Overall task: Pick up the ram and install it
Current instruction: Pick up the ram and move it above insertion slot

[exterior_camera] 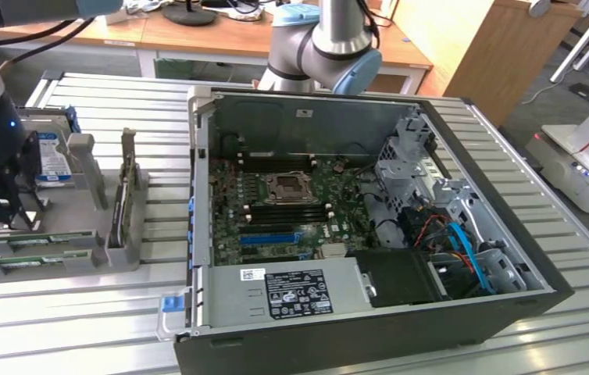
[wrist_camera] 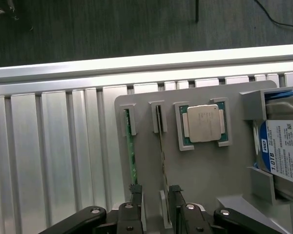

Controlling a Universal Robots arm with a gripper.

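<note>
Well, hardly any of the job is done from where I stand: the ram [wrist_camera: 131,156] sits on edge in its slot of the grey holder [wrist_camera: 205,175] on the slatted worktop [wrist_camera: 53,146]. Sharing the holder are a second stick [wrist_camera: 161,141], the square CPU chip [wrist_camera: 203,123] and the hard drive [wrist_camera: 281,156]. Nothing is lifted, and the long black memory slots [exterior_camera: 289,209] on the motherboard inside the open computer case [exterior_camera: 378,336] look bare to me, so both the pick and the fitting are left. The gripper [wrist_camera: 155,197] hangs low over the holder with its fingers [wrist_camera: 136,195] only partly open and holding nothing. One finger sits right at the end of the green ram, the other beyond the second stick, and I cannot tell whether either touches
</note>
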